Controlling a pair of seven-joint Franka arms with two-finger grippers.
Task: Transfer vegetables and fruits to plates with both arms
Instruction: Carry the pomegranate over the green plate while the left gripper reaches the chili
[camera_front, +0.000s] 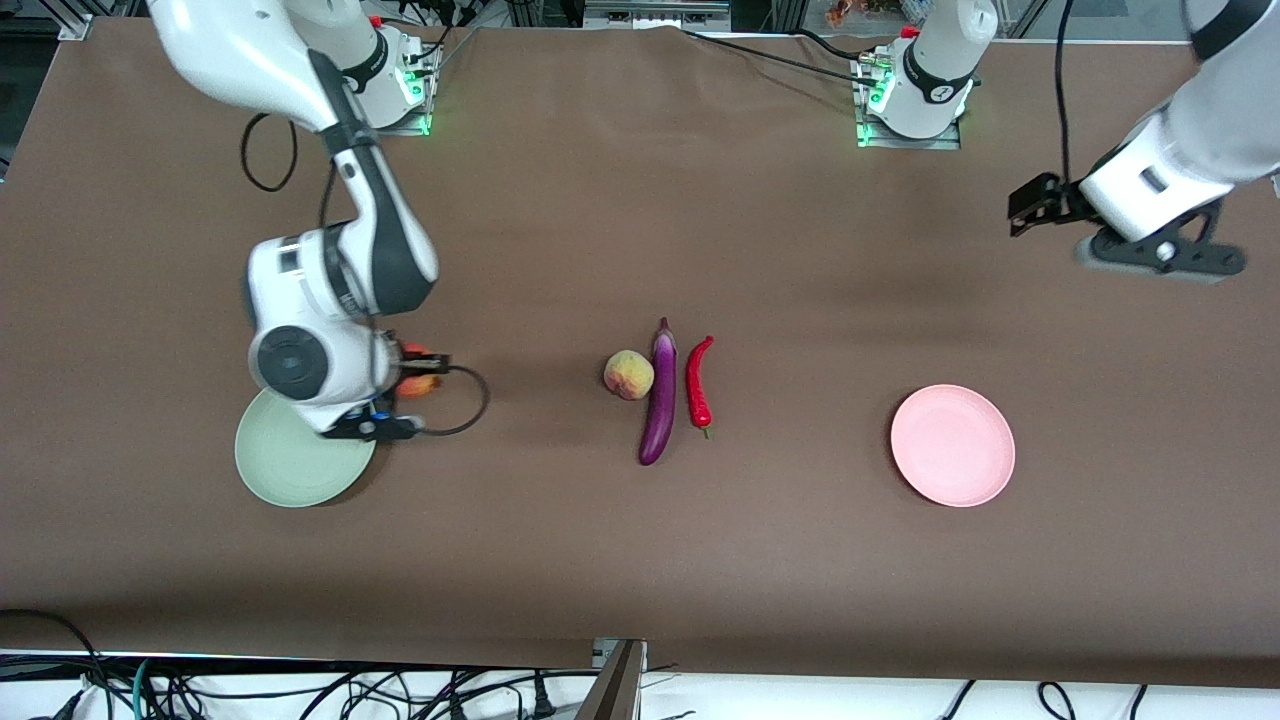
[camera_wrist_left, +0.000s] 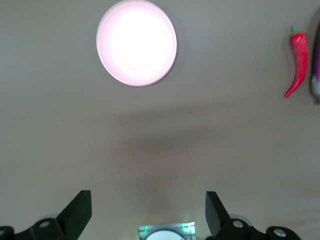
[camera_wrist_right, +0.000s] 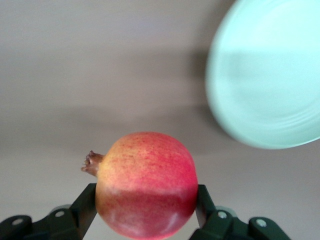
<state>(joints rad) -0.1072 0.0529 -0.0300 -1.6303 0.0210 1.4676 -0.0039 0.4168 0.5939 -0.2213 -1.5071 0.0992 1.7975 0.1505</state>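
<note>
My right gripper (camera_front: 420, 368) (camera_wrist_right: 146, 192) is shut on a round red fruit (camera_wrist_right: 145, 182) (camera_front: 418, 386) with a yellowish patch. It hangs just beside the rim of the mint green plate (camera_front: 290, 470) (camera_wrist_right: 270, 75), on the side toward the table's middle. In mid-table lie the peach (camera_front: 629, 374), the purple eggplant (camera_front: 658, 395) (camera_wrist_left: 316, 75) and the red chili (camera_front: 698, 380) (camera_wrist_left: 299, 62), side by side. The pink plate (camera_front: 953, 445) (camera_wrist_left: 136, 42) has nothing on it. My left gripper (camera_front: 1160, 258) (camera_wrist_left: 148, 200) waits open and empty, up in the air toward the left arm's end of the table.
The right arm's wrist covers part of the green plate, and a black cable loop (camera_front: 465, 400) hangs beside it. Both arm bases (camera_front: 910, 95) stand along the edge farthest from the front camera. Loose cables (camera_front: 300, 690) lie below the nearest table edge.
</note>
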